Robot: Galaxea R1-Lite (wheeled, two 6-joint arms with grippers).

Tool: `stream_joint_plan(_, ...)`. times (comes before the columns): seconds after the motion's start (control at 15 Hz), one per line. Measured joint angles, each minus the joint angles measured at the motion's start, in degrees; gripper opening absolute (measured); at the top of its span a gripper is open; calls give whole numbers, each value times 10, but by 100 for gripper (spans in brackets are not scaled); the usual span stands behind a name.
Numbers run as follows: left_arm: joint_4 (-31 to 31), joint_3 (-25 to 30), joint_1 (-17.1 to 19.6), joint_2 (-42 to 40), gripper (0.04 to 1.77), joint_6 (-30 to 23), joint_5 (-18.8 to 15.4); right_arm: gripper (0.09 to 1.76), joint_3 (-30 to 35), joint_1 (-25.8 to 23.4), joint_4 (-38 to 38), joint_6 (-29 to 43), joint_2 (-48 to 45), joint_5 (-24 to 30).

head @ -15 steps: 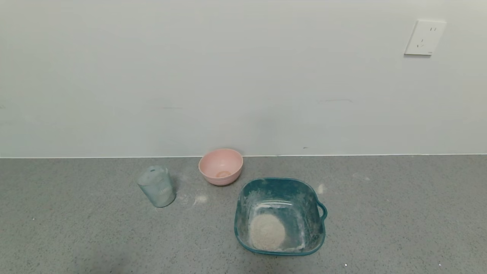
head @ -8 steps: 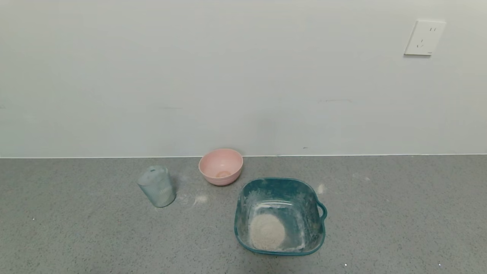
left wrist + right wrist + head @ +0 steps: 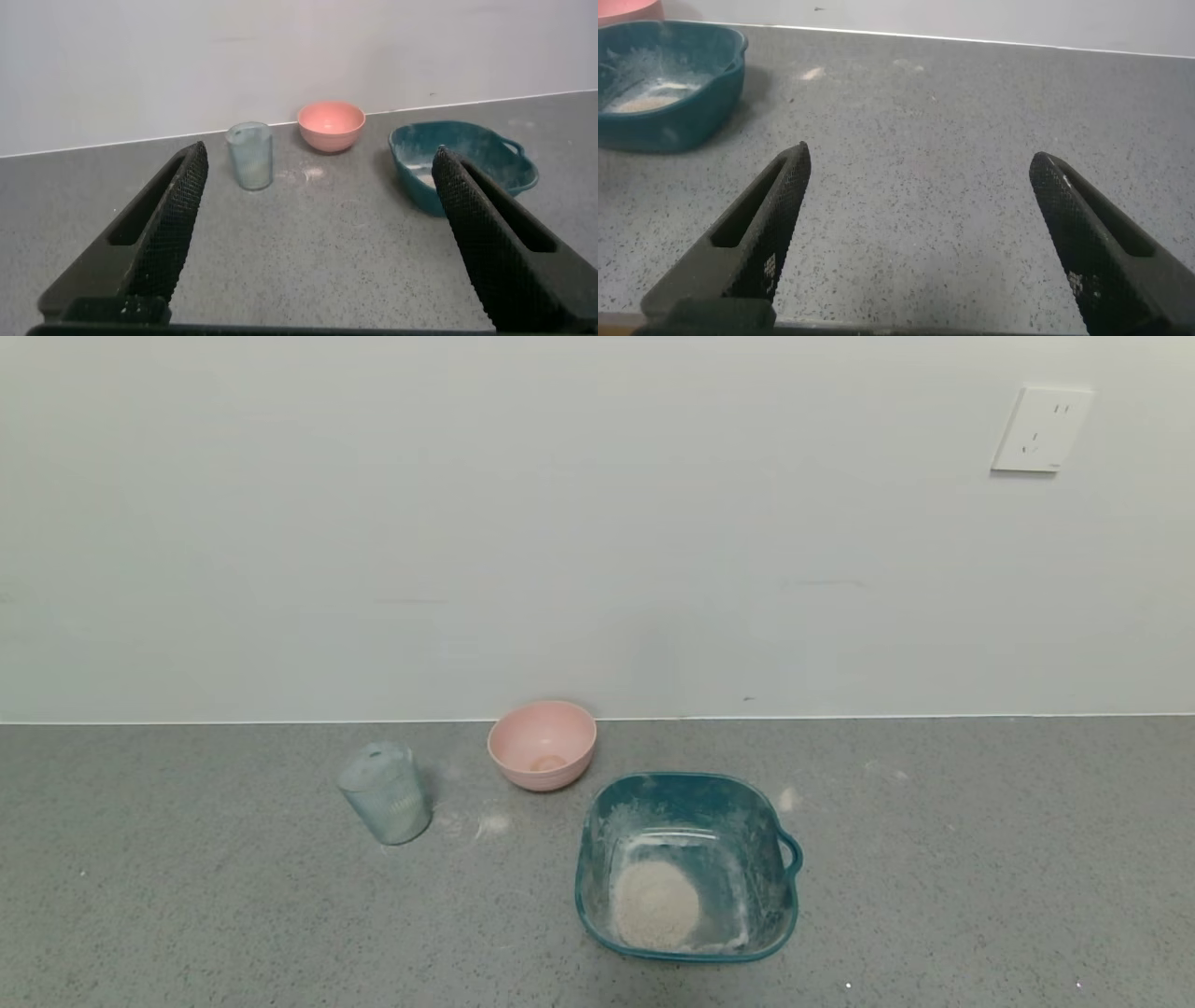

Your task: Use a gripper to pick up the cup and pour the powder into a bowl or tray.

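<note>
Here the left end effector (image 3: 318,233) hangs with its fingers spread wide and empty, well above the table (image 3: 980,859) near its front edge, aimed at the cup (image 3: 250,155). The right end effector (image 3: 920,238) is likewise spread and holds nothing, nearer the right edge. The cup stands upright toward the back edge, left of the pink bowl (image 3: 542,744). The teal basin (image 3: 782,896) sits in front and to the right of that bowl, powder (image 3: 654,903) mounded inside, so the pour looks done and only the right arm parked.

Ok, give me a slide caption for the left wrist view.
Open left gripper faces the upright cup, pink bowl and teal basin.
</note>
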Motion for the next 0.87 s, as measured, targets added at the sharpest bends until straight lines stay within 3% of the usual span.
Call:
stream_joint_plan(0.13, -15, 33, 0, -27, 172, -3, 3, 171, 0, 0, 0, 0, 0, 0)
stream_joint_plan(0.53, -172, 215, 1, -54, 172, -23, 48, 171, 0, 0, 2, -1, 0, 1)
stream_joint_plan(0.87, -201, 289, 1, -56, 172, -27, 87, 171, 0, 0, 2, -2, 0, 1)
